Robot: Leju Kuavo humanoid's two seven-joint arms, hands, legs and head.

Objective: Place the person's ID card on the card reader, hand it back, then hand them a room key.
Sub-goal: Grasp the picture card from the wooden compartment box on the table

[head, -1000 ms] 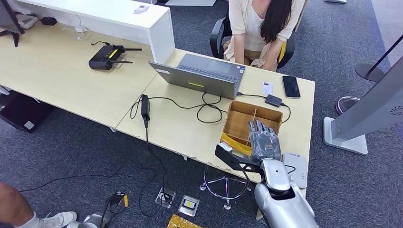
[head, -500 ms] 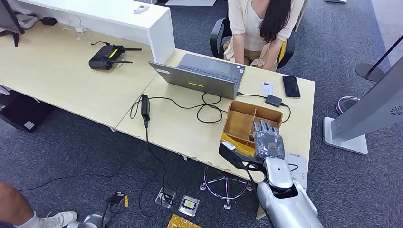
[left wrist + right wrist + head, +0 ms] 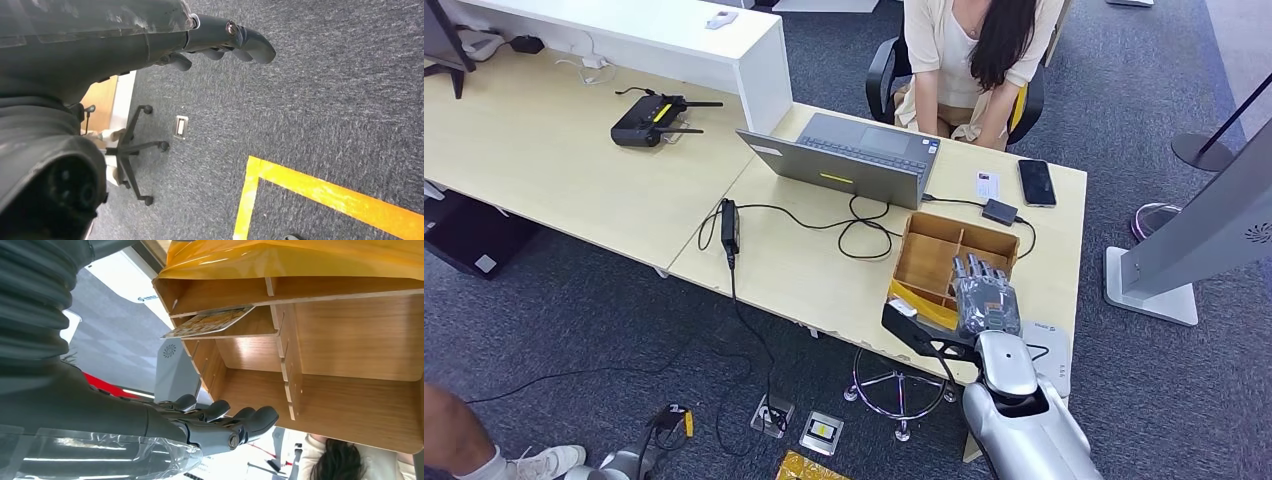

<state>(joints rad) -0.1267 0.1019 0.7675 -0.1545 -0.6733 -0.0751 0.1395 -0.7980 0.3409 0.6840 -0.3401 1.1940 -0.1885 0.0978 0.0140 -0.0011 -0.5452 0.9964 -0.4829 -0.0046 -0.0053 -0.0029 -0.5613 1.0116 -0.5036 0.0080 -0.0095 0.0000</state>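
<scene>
Two hands: my right hand [image 3: 985,297] hovers over the wooden organiser box [image 3: 954,255]; my left hand [image 3: 220,42] hangs down over grey carpet.
Right fingers: stretched forward and slightly apart, holding nothing, above the box's near compartments.
Left fingers: loosely curled, nothing in them.
ID card: a small white card [image 3: 986,185] lies on the desk near the person [image 3: 969,50], between the laptop [image 3: 849,155] and a black phone [image 3: 1036,182]; I take it for the ID card but cannot read it.
Card reader: the white flat device [image 3: 1046,345] at the desk's near edge, just beside my right wrist, looks like the reader; nothing lies on it.
Room key: a printed card [image 3: 210,322] rests tilted in one compartment of the box, beneath a yellow bag [image 3: 300,257]; likely a room key.
Progress: judging by the layout, the ID card seems to be back on the person's side, so the reader step and the return look done.
Left to do: close my fingers on a key card from the box, lift it, hand it across.
</scene>
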